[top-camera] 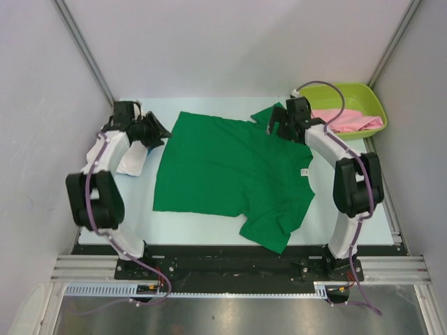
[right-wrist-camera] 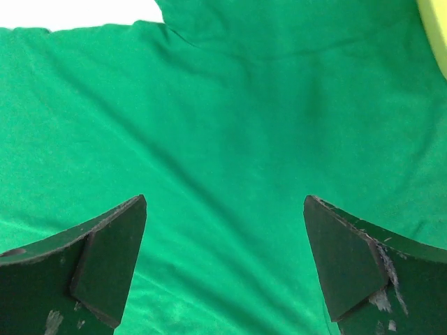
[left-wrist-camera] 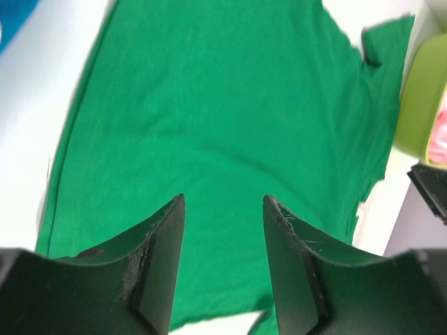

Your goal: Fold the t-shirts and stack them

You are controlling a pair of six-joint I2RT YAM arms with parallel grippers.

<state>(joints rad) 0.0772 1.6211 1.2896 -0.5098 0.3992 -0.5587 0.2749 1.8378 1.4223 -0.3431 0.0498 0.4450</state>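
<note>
Black left gripper [left-wrist-camera: 223,202] hovers at the 10 o'clock hem corner of the bright green cloth t-shirt [top-camera: 230,174], jaws spread and empty. The shirt lies flat mid-table, apparently laid out for folding. At 1 o'clock, by the far sleeve, the right gripper [right-wrist-camera: 223,202] hangs wide open. A pink shirt [top-camera: 349,122] waits in the lime-green plastic tub [top-camera: 370,98] at 2 o'clock, and a white shirt [top-camera: 133,164] lies at 9 o'clock.

Green shirt [top-camera: 230,174]: soft matt cloth, lightly creased.
Pink shirt [top-camera: 349,120], 2 o'clock: matt cloth.
Tub [top-camera: 374,105]: smooth glossy plastic.
Desk [top-camera: 195,227]: smooth, matt, pale.
Left hand [left-wrist-camera: 223,202], right hand [right-wrist-camera: 223,202]: matt black plastic, fingers [right-wrist-camera: 349,265] scuffed at edges.
Rail [top-camera: 91,267], 6 o'clock: brushed metal.
</note>
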